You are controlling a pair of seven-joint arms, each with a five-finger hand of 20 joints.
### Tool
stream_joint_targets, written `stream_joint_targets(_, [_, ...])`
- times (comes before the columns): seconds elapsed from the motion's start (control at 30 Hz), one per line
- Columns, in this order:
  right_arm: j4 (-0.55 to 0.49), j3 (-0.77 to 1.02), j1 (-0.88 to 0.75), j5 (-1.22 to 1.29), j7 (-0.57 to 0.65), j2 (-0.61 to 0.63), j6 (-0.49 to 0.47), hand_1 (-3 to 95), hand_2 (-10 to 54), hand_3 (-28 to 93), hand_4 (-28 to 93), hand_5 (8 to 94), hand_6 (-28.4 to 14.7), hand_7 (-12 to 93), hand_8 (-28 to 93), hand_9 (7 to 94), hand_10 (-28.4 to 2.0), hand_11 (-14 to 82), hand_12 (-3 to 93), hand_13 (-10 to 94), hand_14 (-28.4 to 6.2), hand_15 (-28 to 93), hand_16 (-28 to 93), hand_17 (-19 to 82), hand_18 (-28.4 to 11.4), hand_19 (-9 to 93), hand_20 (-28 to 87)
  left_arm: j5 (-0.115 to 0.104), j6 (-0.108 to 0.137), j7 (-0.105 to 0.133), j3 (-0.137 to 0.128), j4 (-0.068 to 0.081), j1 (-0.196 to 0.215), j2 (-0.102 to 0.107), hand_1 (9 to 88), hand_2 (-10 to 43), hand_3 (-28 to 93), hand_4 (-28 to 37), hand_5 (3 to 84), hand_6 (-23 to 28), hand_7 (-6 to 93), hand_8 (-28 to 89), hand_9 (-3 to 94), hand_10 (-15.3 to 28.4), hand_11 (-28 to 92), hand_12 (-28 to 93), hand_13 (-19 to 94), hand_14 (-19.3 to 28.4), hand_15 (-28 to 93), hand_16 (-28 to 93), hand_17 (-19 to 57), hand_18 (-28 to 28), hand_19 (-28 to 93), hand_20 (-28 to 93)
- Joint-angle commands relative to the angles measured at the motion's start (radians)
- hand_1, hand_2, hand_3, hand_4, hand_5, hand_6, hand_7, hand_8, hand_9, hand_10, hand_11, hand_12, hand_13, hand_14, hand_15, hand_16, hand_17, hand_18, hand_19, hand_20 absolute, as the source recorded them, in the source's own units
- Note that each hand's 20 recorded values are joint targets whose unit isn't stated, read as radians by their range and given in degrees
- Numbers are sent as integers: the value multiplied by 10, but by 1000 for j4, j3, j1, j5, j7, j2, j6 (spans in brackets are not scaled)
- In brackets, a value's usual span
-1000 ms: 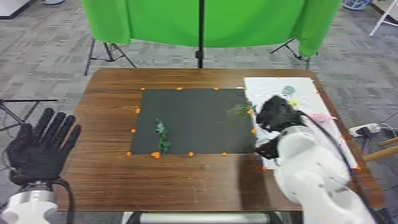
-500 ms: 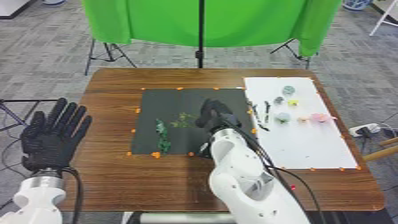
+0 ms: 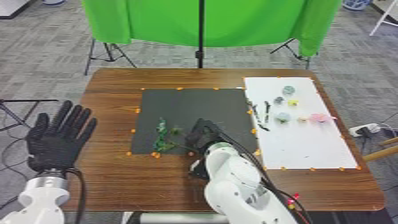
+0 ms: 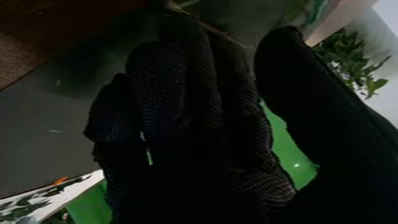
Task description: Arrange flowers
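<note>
I count six flower heads on one white sheet (image 3: pixel 311 150): one pink flower (image 3: pixel 321 118), one peach flower (image 3: pixel 302 119), one yellow flower (image 3: pixel 293 102), one pale blue flower (image 3: pixel 282 117), one blue-green flower (image 3: pixel 289 90), one grey-green flower (image 3: pixel 278 100). Same sheet, I see two dark stems: one stem (image 3: pixel 254 110), another stem (image 3: pixel 266 111). One dark mat (image 3: pixel 191 102), I make out two green sprigs: one sprig (image 3: pixel 161 131), second sprig (image 3: pixel 175 131).

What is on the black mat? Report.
Green sprigs are at the left of the black mat. The right hand covers part of it; anything beneath can't be seen.
</note>
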Motion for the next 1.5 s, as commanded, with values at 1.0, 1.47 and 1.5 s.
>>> stream_joint_targets(1.0, [81, 322, 22, -34, -4, 274, 159, 354, -54, 767, -237, 672, -39, 124, -112, 569, -208, 141, 158, 530, -181, 610, 198, 307, -249, 912, 331, -29, -5, 42, -5, -12, 68, -53, 249, 149, 764, -283, 458, 77, 105, -90, 394, 136, 173, 110, 323, 125, 218, -17, -43, 130, 319, 145])
stream_joint_targets(1.47, [208, 222, 128, -270, 45, 246, 113, 365, -95, 722, -275, 697, -63, 293, -116, 712, -197, 415, 267, 667, -158, 721, 279, 416, -255, 932, 414, -28, 16, 17, 6, -9, 55, -50, 250, 151, 761, -283, 461, 79, 107, -90, 397, 137, 177, 110, 324, 125, 222, -18, -43, 130, 320, 146])
stream_joint_targets(1.5, [223, 212, 137, -286, 40, 246, 113, 361, -95, 717, -278, 700, -63, 287, -116, 714, -196, 422, 271, 669, -158, 727, 287, 418, -255, 932, 423, -25, 16, 12, 8, -6, 48, -50, 250, 151, 761, -283, 461, 79, 106, -90, 397, 137, 178, 110, 324, 125, 222, -18, -42, 130, 320, 146])
